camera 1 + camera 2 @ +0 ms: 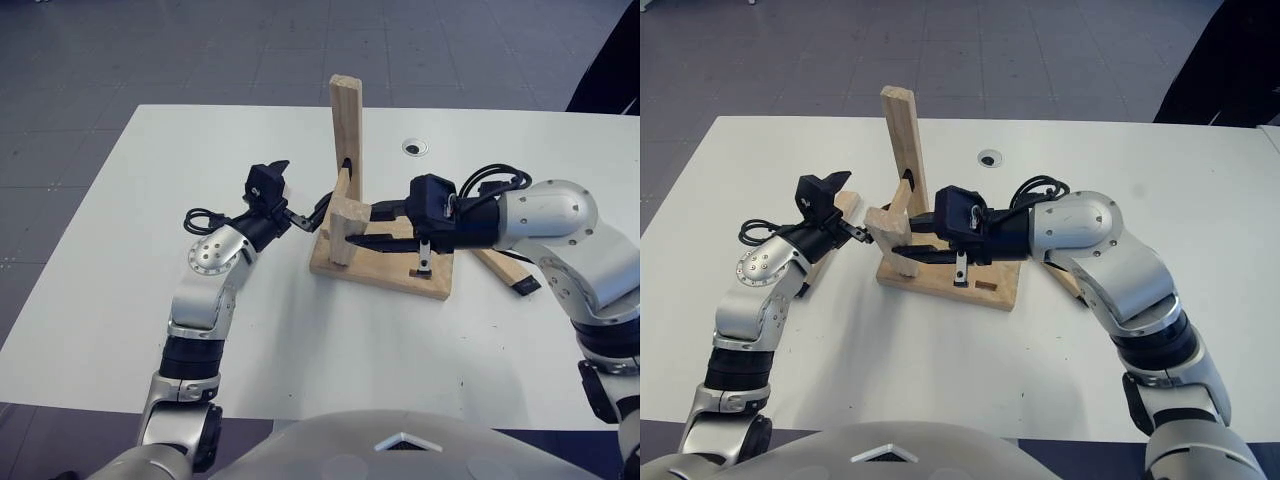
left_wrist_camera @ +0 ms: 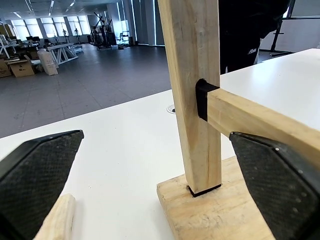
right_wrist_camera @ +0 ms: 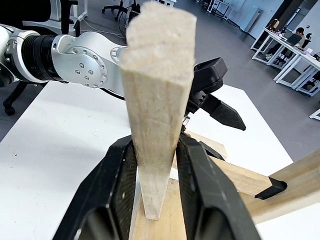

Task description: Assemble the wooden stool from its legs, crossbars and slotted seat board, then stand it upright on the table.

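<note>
The right jaws clamp a short leg (image 3: 160, 75), tilted, with its foot on the near-left corner of the seat board (image 1: 385, 272), which lies flat on the surface. The tall leg (image 1: 346, 130) stands upright in the board just beyond it, a crossbar (image 2: 250, 120) plugged into it. The left jaws gape empty beside that crossbar. Likely best: tip the short leg upright, align its foot with the slot and the crossbar end, then press straight down.

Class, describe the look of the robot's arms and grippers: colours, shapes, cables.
The left arm and right arm have rounded silver shells with black joints. The left gripper and right gripper are black, with wedge-shaped jaws and textured pads. Black cables loop off each arm.
</note>
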